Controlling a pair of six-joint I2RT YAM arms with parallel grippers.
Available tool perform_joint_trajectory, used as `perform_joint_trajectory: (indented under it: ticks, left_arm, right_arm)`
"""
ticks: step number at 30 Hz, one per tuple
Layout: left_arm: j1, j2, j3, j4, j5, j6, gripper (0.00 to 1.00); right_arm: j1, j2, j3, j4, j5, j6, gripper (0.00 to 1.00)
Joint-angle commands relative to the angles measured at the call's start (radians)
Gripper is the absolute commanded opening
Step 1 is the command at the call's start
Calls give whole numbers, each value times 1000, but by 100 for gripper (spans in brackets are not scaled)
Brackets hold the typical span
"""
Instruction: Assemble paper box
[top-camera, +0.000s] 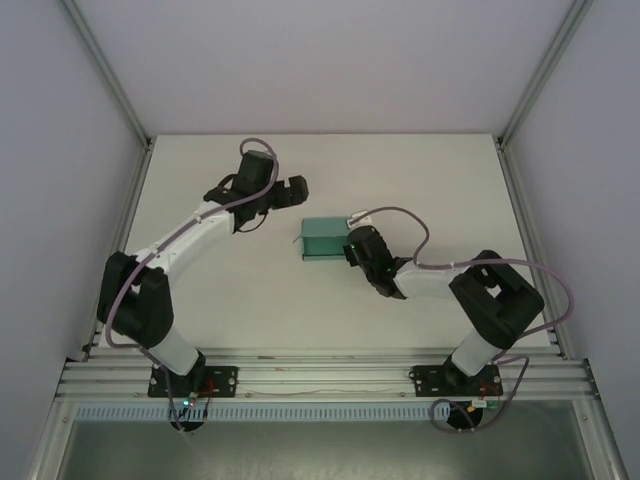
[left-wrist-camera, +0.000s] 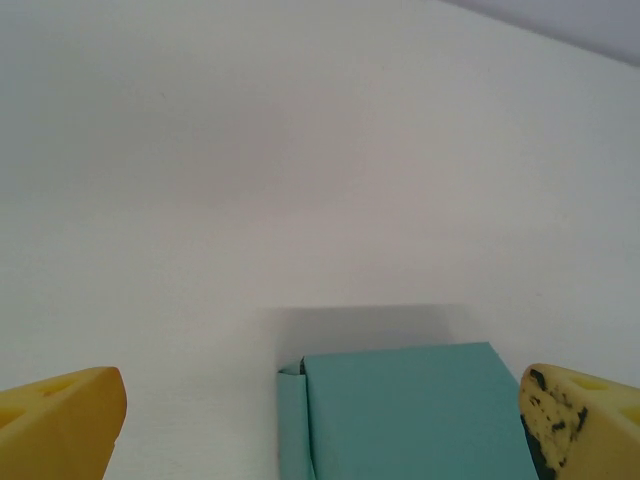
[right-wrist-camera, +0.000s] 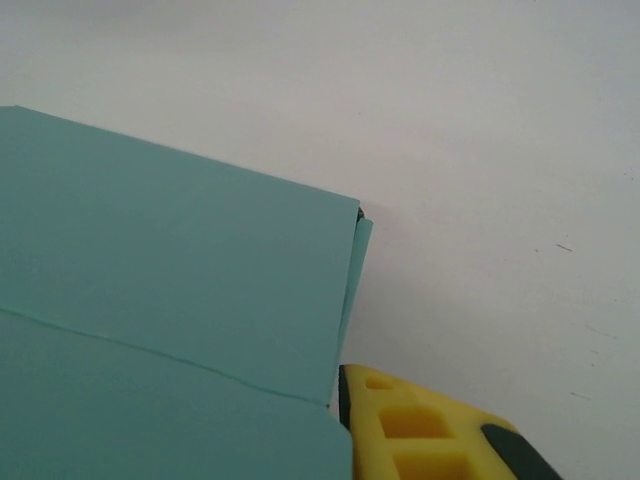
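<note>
Up on the table (top-camera: 430, 180), the paper box (top-camera: 324, 238) lies flat.
The left gripper (top-camera: 291, 192) hangs wide open, holding nothing, and the box is just down-right of it, longer side to side. The right gripper (top-camera: 353, 246) is nearer, close against the box's right end; I can't tell if it grips.

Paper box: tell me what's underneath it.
The paper box lies on the white table, which shows along its edges. The patch beneath is covered by the card, so anything there cannot be seen.
</note>
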Motion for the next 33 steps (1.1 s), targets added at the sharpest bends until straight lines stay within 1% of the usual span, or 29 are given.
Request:
perform_joint_trajectory:
  ticks: [1, 5, 7, 10, 12, 13, 17, 19, 21, 22, 24, 25, 26, 27, 28, 30, 33]
  left_arm:
    - [-3, 95, 12, 47, 142, -17, 98]
    - [-1, 170, 1, 95, 221, -35, 90]
    - [-1, 191, -17, 119, 246, -40, 86]
    - [0, 215, -43, 145, 279, -46, 81]
    - [2, 228, -60, 154, 274, -46, 75]
    - [2, 234, -69, 162, 270, -71, 74]
    - [4, 248, -122, 210, 301, -88, 69]
    - [5, 247, -149, 229, 307, -94, 69]
    - [5, 241, -179, 257, 308, -99, 68]
    - [5, 241, -196, 274, 311, -104, 67]
    - [5, 245, -212, 294, 325, -104, 66]
    - [5, 250, -219, 305, 332, -105, 64]
    - [5, 255, -225, 314, 337, -104, 60]
    - [5, 258, -229, 324, 339, -106, 57]
    - [7, 264, -233, 337, 347, -105, 55]
    - [7, 274, -240, 363, 358, -108, 52]
    - [18, 280, -257, 421, 385, -125, 45]
  right_arm:
    - [7, 14, -13, -7, 33, -9, 20]
    - [16, 5, -20, -13, 27, 4, 24]
    - [21, -7, -22, -22, 26, 4, 28]
    - [23, -35, -41, -35, 5, 15, 38]
    - [23, -70, -59, -43, -19, 33, 43]
    - [23, -96, -71, -56, -39, 41, 47]
    - [23, -211, -109, -131, -102, 90, 58]
    - [23, -294, -147, -155, -143, 125, 64]
    - [23, -382, -184, -181, -159, 163, 69]
    - [23, -434, -203, -193, -162, 176, 71]
    - [23, -516, -219, -224, -126, 213, 78]
    - [23, -555, -221, -240, -106, 229, 85]
    - [23, -582, -219, -248, -100, 230, 92]
    - [22, -604, -215, -251, -94, 232, 97]
    - [21, -615, -206, -254, -82, 237, 100]
    - [18, -613, -179, -269, -74, 244, 100]
    - [-10, -578, -130, -310, -80, 309, 100]
